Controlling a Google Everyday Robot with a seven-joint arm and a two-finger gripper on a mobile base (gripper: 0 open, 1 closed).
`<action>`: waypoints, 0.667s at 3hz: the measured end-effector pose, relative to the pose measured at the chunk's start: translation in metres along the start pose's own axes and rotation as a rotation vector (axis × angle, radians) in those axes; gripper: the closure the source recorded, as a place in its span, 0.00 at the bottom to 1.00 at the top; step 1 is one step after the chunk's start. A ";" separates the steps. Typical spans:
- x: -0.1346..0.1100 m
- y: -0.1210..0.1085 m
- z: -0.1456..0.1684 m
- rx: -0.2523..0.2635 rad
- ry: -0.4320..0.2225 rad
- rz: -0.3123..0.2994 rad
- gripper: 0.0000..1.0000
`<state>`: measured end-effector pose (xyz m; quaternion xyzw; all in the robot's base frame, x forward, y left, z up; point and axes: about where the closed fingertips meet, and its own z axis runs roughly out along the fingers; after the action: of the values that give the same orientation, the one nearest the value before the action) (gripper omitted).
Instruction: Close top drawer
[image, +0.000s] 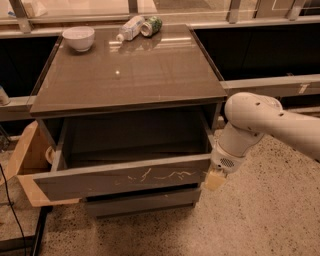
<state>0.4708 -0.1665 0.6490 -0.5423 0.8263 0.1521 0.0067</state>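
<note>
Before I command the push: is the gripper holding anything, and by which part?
Cannot tell. The gripper is at the right end of the front panel of the top drawer; whether it grips that edge does not show.

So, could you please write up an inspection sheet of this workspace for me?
Surface: cabinet top, glossy brown, mostly bare.
Job's things: top drawer pulled out, pale scratches on its front, nothing seen inside; lower drawer pushed further in.
Clutter: white bowl at the back left corner; a bottle and a can lying at the back edge.
Gripper: gripper low at the right end of the top drawer's front; contact cannot be told.
Cables: thin dark cable over the floor at lower left.
Surroundings: speckled floor; wooden box left of the cabinet.
</note>
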 end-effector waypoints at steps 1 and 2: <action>0.000 0.000 0.000 0.000 0.000 0.000 1.00; 0.005 0.002 0.005 -0.015 0.009 0.007 1.00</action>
<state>0.4658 -0.1683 0.6435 -0.5403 0.8269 0.1556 -0.0016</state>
